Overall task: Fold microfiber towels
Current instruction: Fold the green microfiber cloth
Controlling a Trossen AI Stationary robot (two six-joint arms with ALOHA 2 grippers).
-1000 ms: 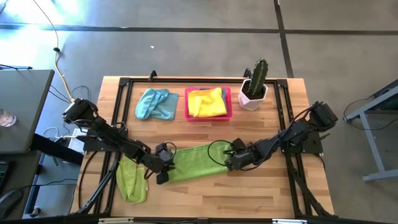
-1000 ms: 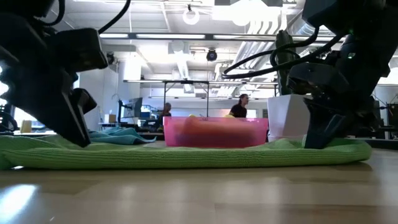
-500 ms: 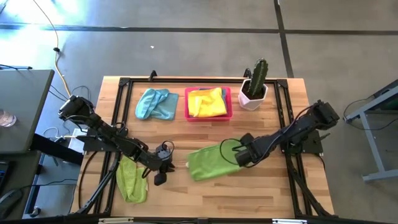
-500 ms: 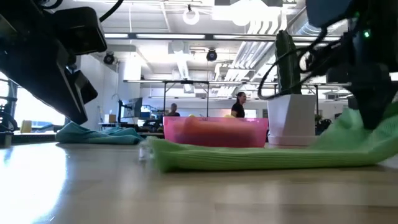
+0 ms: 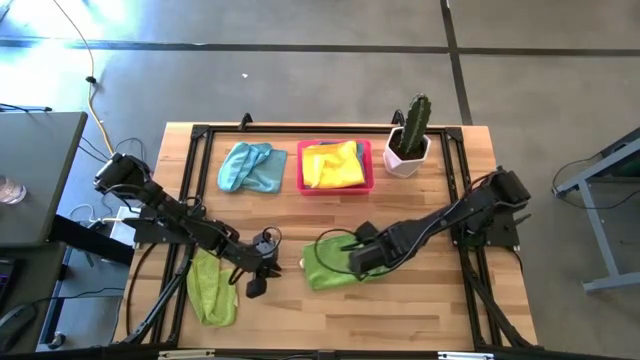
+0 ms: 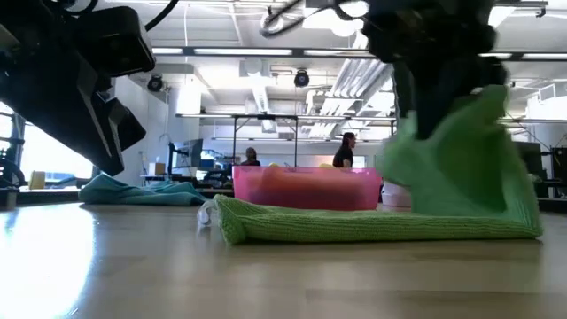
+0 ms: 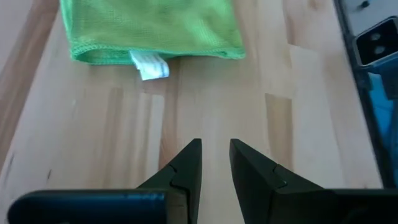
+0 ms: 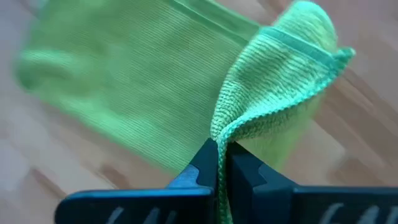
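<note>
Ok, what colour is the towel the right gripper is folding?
Lime green towel, pinched in the right gripper; the right wrist view shows it best.

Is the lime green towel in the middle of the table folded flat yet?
Not yet. The lime green microfiber towel is mid-fold: the right claw pinches one edge, lifted over the half lying on the wooden table.

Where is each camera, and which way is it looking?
High view: above the table, looking straight down; both arms show, the left hand empty, the right hand on the green towel.
Low view: at tabletop height, looking level across at the pink tray and the room; dark arm parts hang in from above.
Left wrist view: on the left arm, looking past its parted fingers at bare wood.
Right wrist view: on the right arm, fingers pinching a towel edge.
Shared: all four see the green towel.
</note>
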